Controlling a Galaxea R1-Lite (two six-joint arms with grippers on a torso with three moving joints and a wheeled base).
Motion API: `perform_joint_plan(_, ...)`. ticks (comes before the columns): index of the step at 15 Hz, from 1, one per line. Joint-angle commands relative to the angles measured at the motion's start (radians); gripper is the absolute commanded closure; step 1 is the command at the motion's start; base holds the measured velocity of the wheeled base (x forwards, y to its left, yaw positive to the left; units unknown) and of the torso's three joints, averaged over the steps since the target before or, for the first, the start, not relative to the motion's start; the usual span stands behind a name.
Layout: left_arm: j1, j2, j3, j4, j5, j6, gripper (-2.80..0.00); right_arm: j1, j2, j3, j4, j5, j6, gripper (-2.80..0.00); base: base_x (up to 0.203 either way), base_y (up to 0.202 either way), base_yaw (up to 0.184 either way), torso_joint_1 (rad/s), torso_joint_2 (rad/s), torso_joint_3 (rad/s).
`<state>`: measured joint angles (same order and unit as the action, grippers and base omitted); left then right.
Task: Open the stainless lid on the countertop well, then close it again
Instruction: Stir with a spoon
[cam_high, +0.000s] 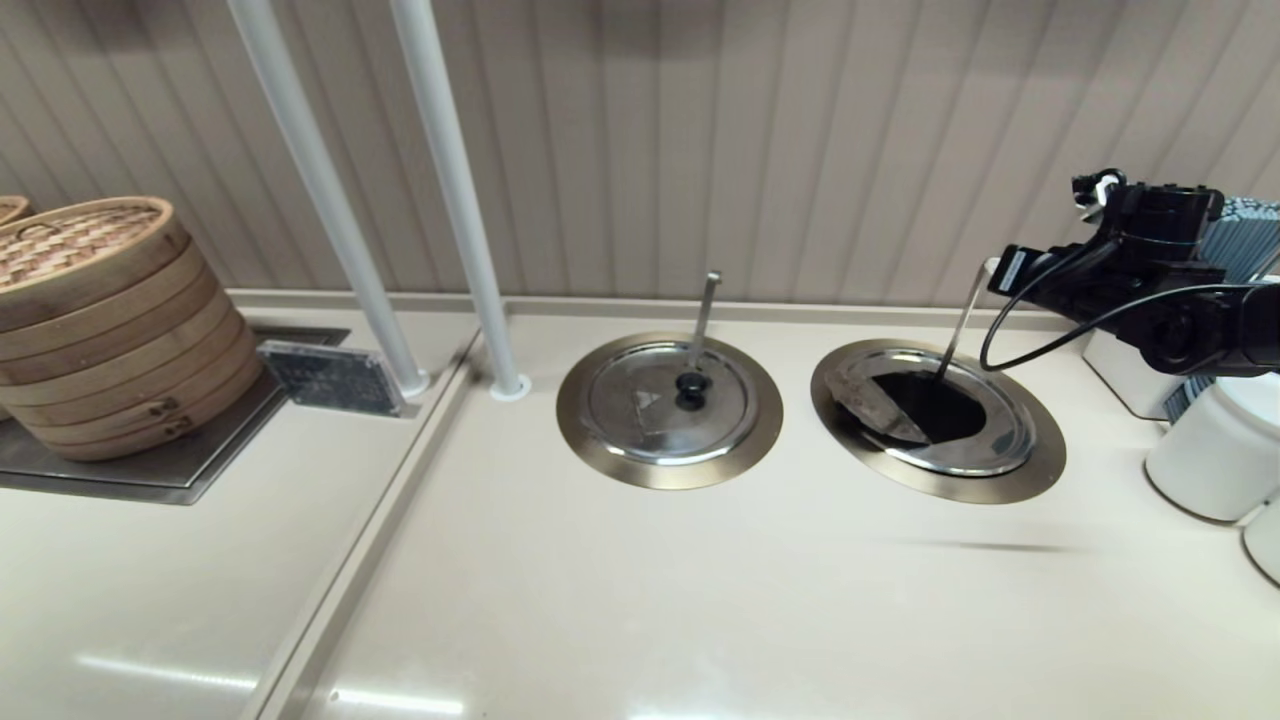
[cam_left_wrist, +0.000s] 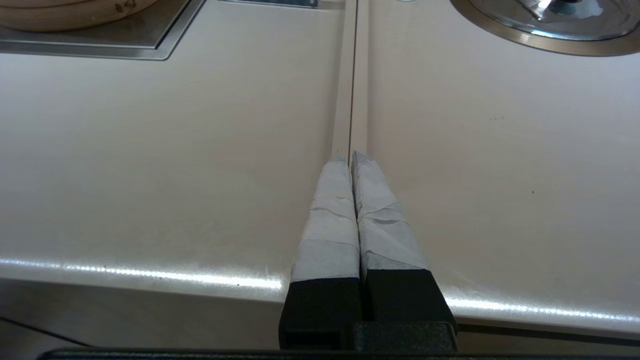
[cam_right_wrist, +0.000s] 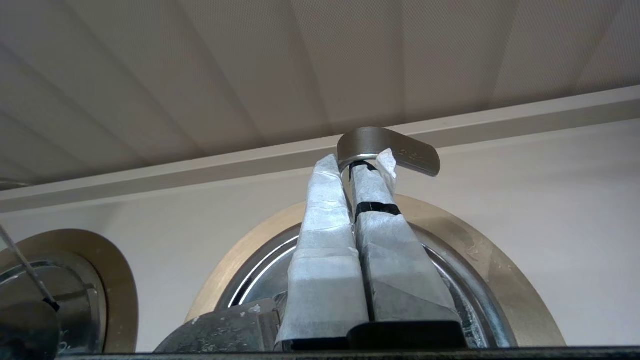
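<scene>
The countertop well (cam_high: 1040, 455) with its wide brass ring is on the right. Its stainless lid (cam_high: 985, 450) has the wedge panel (cam_high: 875, 405) folded back, so a dark opening (cam_high: 930, 405) shows; I see no knob. The slanted ladle handle (cam_high: 960, 320) rises from it. My right gripper (cam_right_wrist: 359, 161) is shut at the handle's hooked top end (cam_right_wrist: 395, 147), which sits between and over the taped fingertips (cam_right_wrist: 327, 170). The ring (cam_right_wrist: 505, 260) and the folded panel (cam_right_wrist: 220, 330) lie below it. My left gripper (cam_left_wrist: 351, 156) is shut and empty, well above the counter seam near the front edge.
The twin lid (cam_high: 650, 415) with a black knob (cam_high: 691, 385) and a nearly upright handle sits left of the well. A bamboo steamer stack (cam_high: 100, 320), two white poles (cam_high: 455, 190) and white canisters (cam_high: 1215, 455) at the right edge stand around.
</scene>
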<state>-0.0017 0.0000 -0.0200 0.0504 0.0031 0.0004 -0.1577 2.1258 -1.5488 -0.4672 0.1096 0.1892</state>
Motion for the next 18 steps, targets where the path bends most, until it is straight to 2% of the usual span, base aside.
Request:
perform_joint_plan(1, 0.0, 0.0, 0.0, 0.0, 0.0, 0.0, 0.0, 0.002, 0.033, 0.004, -0.004, 0.0, -0.014, 0.0, 0.0, 0.0, 0.0, 0.0, 0.0, 0.0)
perform_joint_plan(10, 0.0, 0.0, 0.0, 0.0, 0.0, 0.0, 0.0, -0.01, 0.21, -0.104, -0.011, -0.011, -0.027, 0.0, 0.0, 0.0, 0.0, 0.0, 0.0, 0.0)
perform_joint_plan(18, 0.0, 0.0, 0.0, 0.0, 0.0, 0.0, 0.0, -0.023, 0.221, -0.117, -0.036, -0.025, -0.027, 0.0, 0.0, 0.0, 0.0, 0.0, 0.0, 0.0)
